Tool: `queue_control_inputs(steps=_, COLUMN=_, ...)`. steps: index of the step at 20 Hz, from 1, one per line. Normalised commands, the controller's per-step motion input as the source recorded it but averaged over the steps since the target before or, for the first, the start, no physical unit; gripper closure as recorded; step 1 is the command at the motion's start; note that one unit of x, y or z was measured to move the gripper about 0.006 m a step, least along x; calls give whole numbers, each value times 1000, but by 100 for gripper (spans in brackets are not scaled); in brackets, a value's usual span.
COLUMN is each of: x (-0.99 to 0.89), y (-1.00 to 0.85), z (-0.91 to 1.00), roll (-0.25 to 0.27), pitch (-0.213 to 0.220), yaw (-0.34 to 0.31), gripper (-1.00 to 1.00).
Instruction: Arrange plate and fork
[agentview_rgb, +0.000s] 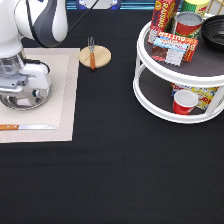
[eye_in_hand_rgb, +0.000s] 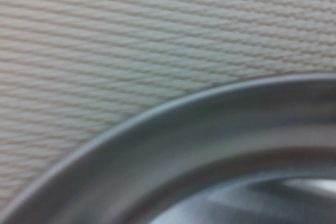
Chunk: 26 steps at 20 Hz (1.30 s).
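The silver plate (agentview_rgb: 44, 96) lies on the beige placemat (agentview_rgb: 60, 85) at the exterior view's left. My gripper (agentview_rgb: 21, 91) is down on or just over the plate and covers most of it. The wrist view shows the plate's rim (eye_in_hand_rgb: 195, 165) from very close, with the placemat's weave (eye_in_hand_rgb: 112, 60) beside it. The fork (agentview_rgb: 92, 53), with its orange-brown handle, lies across the tan wooden disc (agentview_rgb: 101, 57) just off the placemat's upper right corner, tines toward the exterior view's top.
A wooden-handled knife (agentview_rgb: 26, 127) lies on the placemat near its lower edge. A white two-tier turntable rack (agentview_rgb: 150, 95) at the exterior view's right holds boxes, a can (agentview_rgb: 188, 24) and a red cup (agentview_rgb: 184, 102). The table is black.
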Motion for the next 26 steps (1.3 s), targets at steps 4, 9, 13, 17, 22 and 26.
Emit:
queue_control_inputs(steps=4, x=-896, y=703, z=466, roll=-102, pitch=-31, yaw=18, gripper=-100)
queue_control_inputs(steps=9, x=-898, y=695, z=289, roll=-120, pitch=-74, yaw=0, gripper=-100)
queue_control_inputs(steps=13, x=-906, y=681, z=190, roll=-111, pitch=-89, yaw=0, gripper=-100)
queue_control_inputs(steps=17, x=-884, y=687, z=144, roll=-103, pitch=-98, yaw=0, gripper=-100)
queue_control_inputs(steps=22, x=-748, y=809, z=188, roll=-112, pitch=-74, yaw=0, gripper=-100)
queue_control_inputs(steps=26, x=-553, y=910, z=209, roll=-127, pitch=-50, yaw=0, gripper=-100)
